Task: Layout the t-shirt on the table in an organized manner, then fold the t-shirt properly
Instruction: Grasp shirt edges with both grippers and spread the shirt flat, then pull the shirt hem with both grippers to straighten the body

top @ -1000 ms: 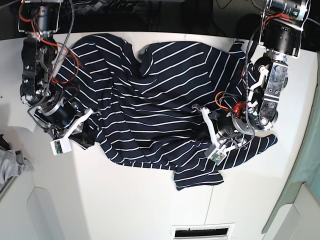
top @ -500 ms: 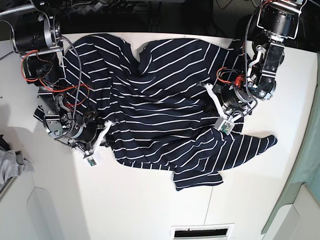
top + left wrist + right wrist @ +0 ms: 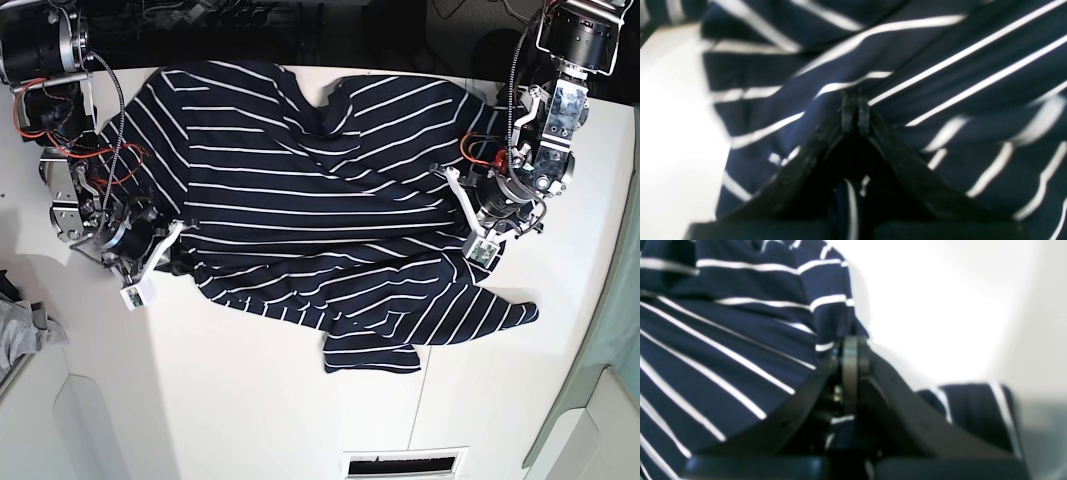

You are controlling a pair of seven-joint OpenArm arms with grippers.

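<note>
Cloth lay stretched along the table's (image 3: 250, 420) far edge: the t-shirt (image 3: 300, 190), pinched by the left gripper (image 3: 478, 222) and the right gripper (image 3: 165, 250). Pulling evenly apart would probably have flattened the bunched hem near the front.

We can read no text, label, brand, number or sign on anything in these views; the wrist views are too blurred for lettering.

grey cloth (image 3: 25, 335) at left edge
</note>
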